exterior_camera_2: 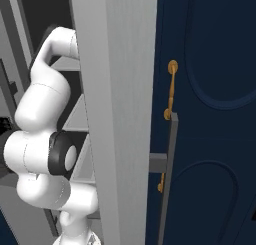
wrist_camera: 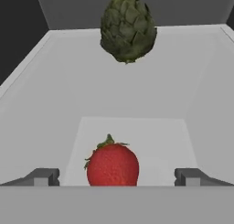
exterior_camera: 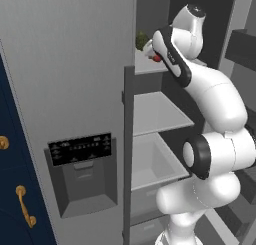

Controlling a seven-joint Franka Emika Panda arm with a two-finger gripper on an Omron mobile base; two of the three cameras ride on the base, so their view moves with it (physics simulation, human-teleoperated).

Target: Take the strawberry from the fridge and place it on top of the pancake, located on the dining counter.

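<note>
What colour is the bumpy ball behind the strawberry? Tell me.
Dark green bumpy ball, clearest in the hand view.

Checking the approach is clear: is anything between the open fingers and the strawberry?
Nothing. In the hand view the strawberry sits on bare shelf between the two fingers; the green ball lies farther back.

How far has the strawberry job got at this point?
Done: the fridge stands open and the arm reaches onto its upper shelf. In hand: the open gripper straddles the strawberry, fingers either side, not closed on it; a green bumpy ball sits farther back. Left: closing, lifting it out, carrying it to the pancake.
</note>
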